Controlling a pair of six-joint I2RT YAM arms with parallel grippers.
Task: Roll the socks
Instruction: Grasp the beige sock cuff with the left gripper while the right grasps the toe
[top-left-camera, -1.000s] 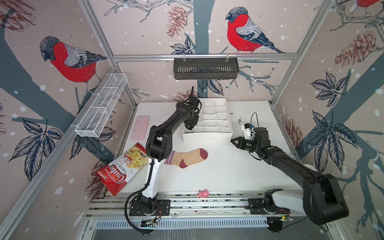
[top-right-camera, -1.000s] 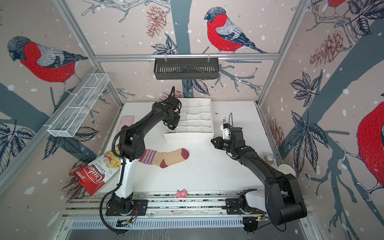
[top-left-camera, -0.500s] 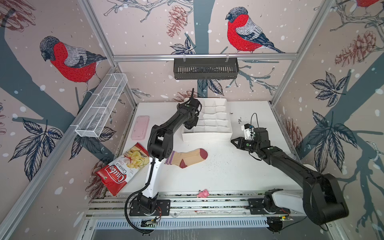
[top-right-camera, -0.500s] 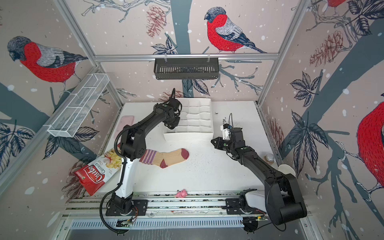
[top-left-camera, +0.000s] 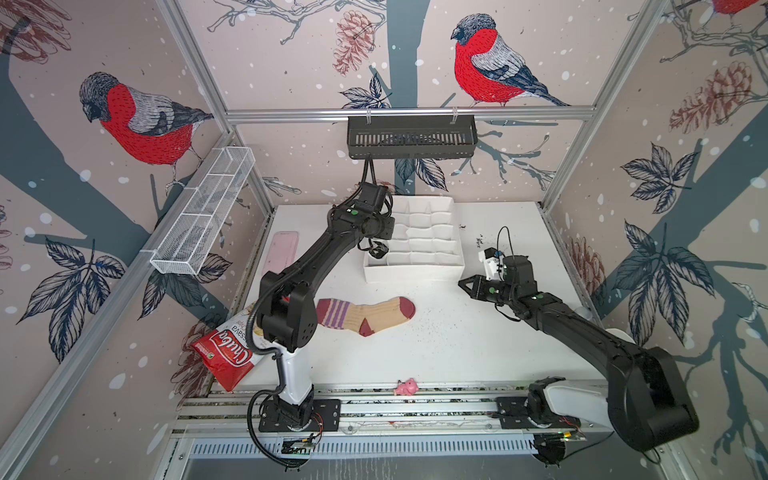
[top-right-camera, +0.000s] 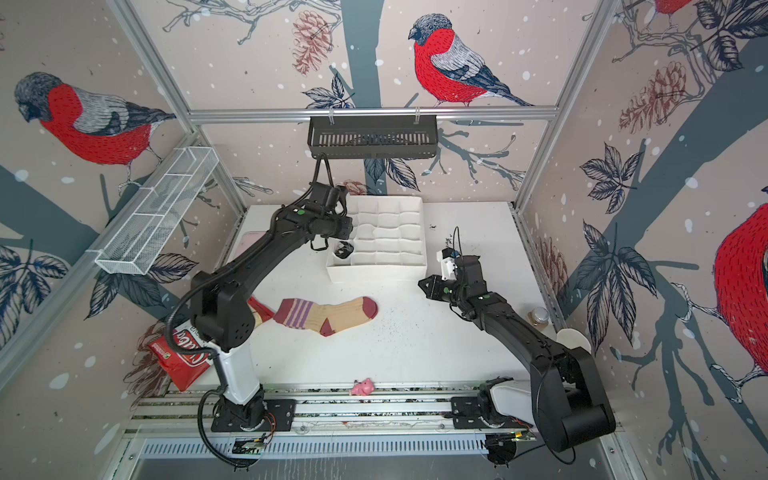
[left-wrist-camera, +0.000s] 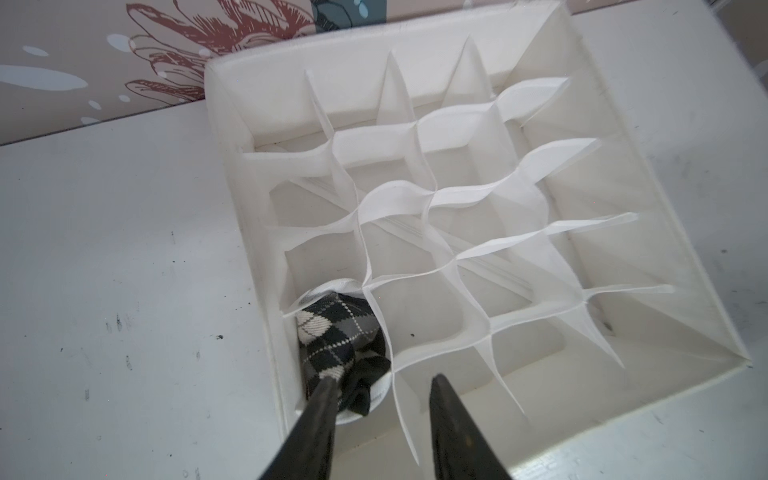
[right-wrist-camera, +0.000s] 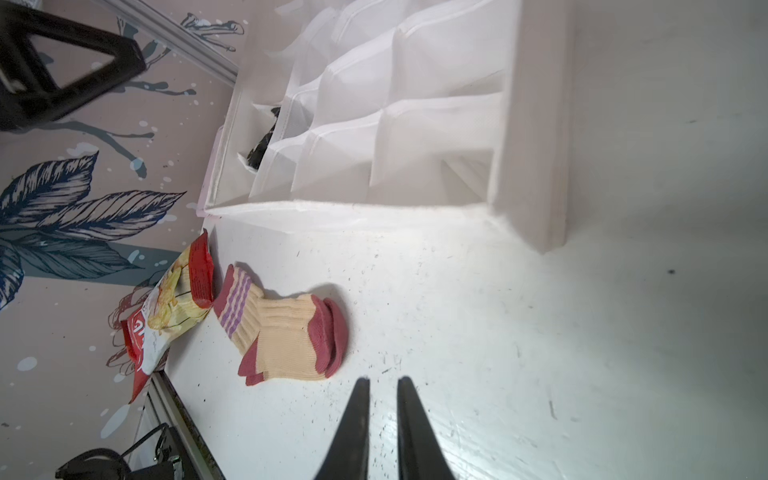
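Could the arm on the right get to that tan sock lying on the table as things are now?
Probably yes. Only bare table lies between the right gripper and the tan sock, whose maroon toe points toward it. The left arm's elbow is near the cuff end only.

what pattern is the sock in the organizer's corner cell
Black, grey and white argyle sock, with dotted white diagonal lines; clearest in the left wrist view.

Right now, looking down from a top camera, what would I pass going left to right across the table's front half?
The chips bag → tan sock with purple stripes → right gripper. I skip the pink toy: it lines up with the sock's toe.
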